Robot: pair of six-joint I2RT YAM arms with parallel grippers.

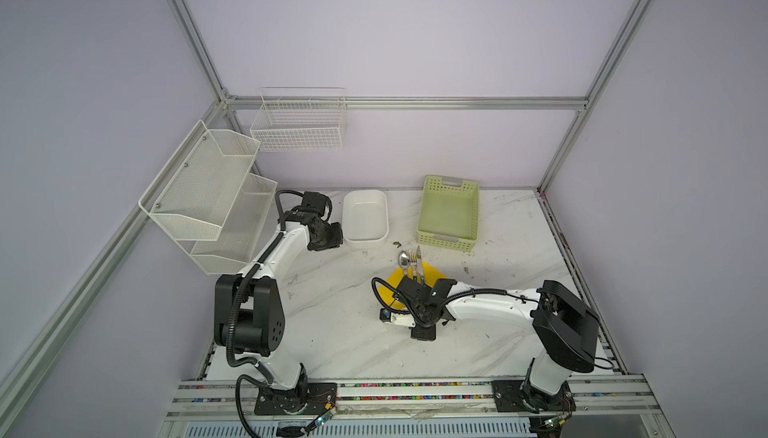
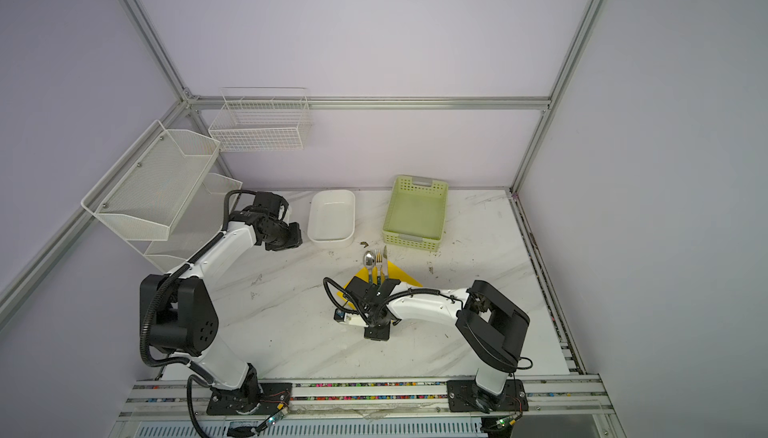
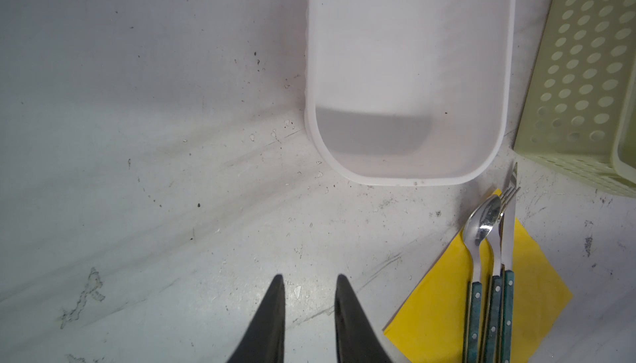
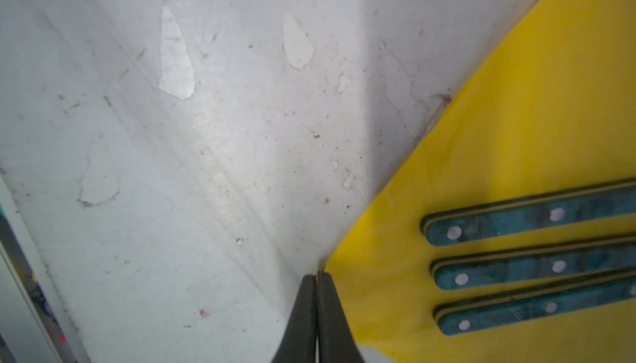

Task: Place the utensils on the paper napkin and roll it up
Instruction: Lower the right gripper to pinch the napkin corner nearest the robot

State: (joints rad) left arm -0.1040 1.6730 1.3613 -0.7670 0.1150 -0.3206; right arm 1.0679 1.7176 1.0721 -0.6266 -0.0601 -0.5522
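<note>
Right wrist: paper napkin (image 4: 499, 130) edge at right pincer (image 4: 317, 279) tip.

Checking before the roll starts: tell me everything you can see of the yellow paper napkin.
The paper napkin is a thin, bright yellow square sheet lying flat on the marbled table, turned corner-first. The utensils lie side by side along its middle, heads overhanging the far corner. The right tool, tips closed, sits at the corner nearest the handles.

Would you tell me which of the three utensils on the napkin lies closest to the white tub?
The spoon, with its round bowl; fork and knife lie farther away.
</note>
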